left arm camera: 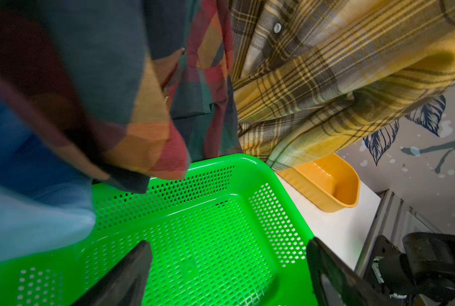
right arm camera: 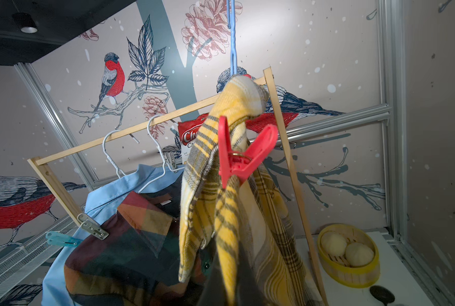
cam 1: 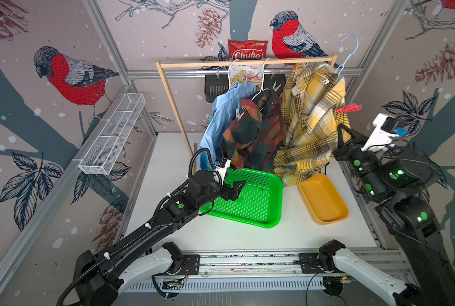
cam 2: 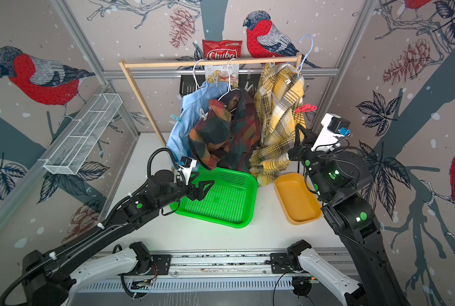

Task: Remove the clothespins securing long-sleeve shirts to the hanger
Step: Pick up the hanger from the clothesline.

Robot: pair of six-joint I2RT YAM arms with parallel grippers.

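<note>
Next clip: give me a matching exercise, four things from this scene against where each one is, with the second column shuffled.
Things
1. red clothespin
2. teal clothespin
3. left gripper
4. chips bag

Places
a. above the green basket, jaws apart
b. clipped to the yellow plaid shirt
c. behind the wooden rail
d. clipped to the edge of the light blue shirt

Pairs: 1-b, 2-d, 3-a, 4-c
</note>
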